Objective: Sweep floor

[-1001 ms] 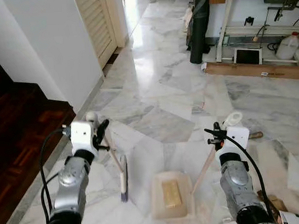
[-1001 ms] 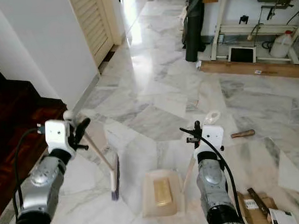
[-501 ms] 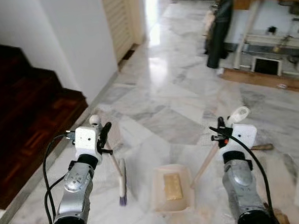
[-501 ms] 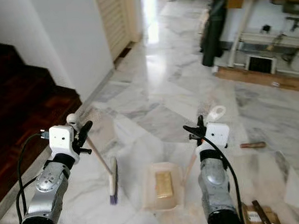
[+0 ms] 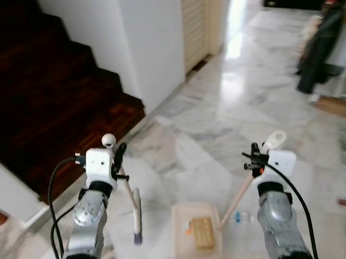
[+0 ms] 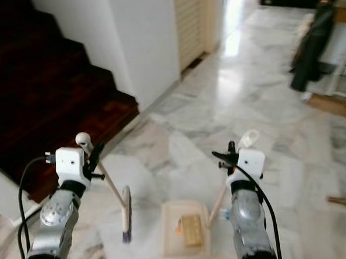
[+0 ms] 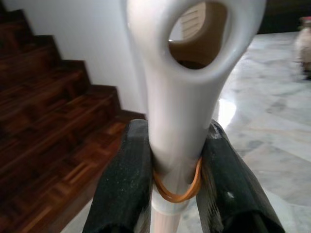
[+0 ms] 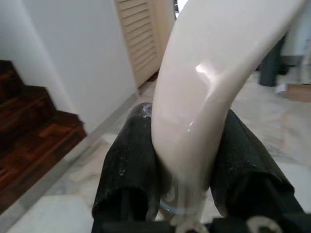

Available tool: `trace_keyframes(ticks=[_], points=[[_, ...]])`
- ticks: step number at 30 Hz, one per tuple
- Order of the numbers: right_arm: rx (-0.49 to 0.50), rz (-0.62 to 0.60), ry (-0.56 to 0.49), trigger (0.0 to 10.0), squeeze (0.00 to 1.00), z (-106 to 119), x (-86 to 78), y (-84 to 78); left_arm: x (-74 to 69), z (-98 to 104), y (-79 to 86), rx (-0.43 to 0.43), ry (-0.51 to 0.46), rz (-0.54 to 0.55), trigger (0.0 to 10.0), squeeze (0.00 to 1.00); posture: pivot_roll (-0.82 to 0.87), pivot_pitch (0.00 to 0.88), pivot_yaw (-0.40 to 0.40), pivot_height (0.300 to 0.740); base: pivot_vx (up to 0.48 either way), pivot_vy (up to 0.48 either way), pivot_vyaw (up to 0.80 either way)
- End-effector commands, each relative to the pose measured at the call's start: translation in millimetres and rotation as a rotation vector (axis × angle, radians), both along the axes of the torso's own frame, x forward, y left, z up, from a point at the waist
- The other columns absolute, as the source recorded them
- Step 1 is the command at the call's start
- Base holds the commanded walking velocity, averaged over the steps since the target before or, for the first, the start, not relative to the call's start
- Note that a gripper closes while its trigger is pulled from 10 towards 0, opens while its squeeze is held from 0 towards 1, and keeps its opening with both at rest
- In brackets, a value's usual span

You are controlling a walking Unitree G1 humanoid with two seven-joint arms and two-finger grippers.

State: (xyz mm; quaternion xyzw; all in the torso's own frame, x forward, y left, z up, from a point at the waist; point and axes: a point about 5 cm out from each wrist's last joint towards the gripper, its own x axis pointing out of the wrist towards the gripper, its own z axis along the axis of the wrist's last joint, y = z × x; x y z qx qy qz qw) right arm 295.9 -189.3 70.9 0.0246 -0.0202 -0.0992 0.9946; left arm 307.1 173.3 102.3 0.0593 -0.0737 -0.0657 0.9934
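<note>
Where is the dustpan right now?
The dustpan lies on the marble floor straight ahead of the robot, between its two arms. The broom's bristle head is just to its left, and its long handle slants up to the left gripper.

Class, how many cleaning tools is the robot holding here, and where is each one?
2. The broom is in the left gripper, brush down on the marble floor. The dustpan is in the right gripper, resting on the floor between the arms.

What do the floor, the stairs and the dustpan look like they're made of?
The floor: polished marble by its look, grey veining and glossy reflections. The stairs: dark varnished wood, with parquet blocks visible on the treads. The dustpan: probably plastic, cream and smooth, its handle glossy where the right gripper clamps it.
</note>
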Motion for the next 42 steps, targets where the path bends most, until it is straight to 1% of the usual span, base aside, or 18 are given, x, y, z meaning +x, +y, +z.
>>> trace_keyframes(ticks=[1, 8, 16, 25, 32, 42], points=[[-0.005, 0.024, -0.069, 10.0, 0.00, 17.5, 8.2, 5.7, -1.5, 3.1, 1.7, 0.018, -0.032, 0.003, 10.0, 0.00, 0.07, 0.000, 0.041, 0.740, 0.000, 0.000, 0.77], [-0.012, 0.033, -0.063, 10.0, 0.00, 17.4, 8.9, 5.5, -1.4, 2.9, -0.2, 0.013, -0.033, 0.008, 10.0, 0.00, 0.08, 0.000, 0.027, 0.740, 0.000, 0.000, 0.74], [-0.021, 0.037, -0.062, 10.0, 0.00, 21.6, 11.6, 3.2, -2.9, 0.4, 5.9, -0.002, -0.025, 0.055, 10.0, 0.00, 0.07, 0.000, 0.020, 0.740, 0.000, 0.000, 0.71], [-0.021, 0.041, -0.055, 10.0, 0.00, 21.1, 10.1, 4.7, -1.1, -1.1, 5.3, -0.009, -0.011, 0.072, 10.0, 0.00, 0.08, 0.000, 0.012, 0.740, 0.000, 0.000, 0.71], [0.006, 0.059, -0.049, 10.0, 0.00, 21.9, 12.4, 7.8, -1.0, -1.3, 5.5, -0.023, -0.006, 0.084, 10.0, 0.00, 0.08, 0.000, 0.004, 0.740, 0.000, 0.000, 0.00], [0.013, 0.076, -0.031, 10.0, 0.00, 22.7, 15.8, 10.5, -2.9, -2.9, 6.1, -0.033, -0.001, 0.104, 10.0, 0.00, 0.09, 0.000, -0.004, 0.740, 0.000, 0.280, 0.00]])
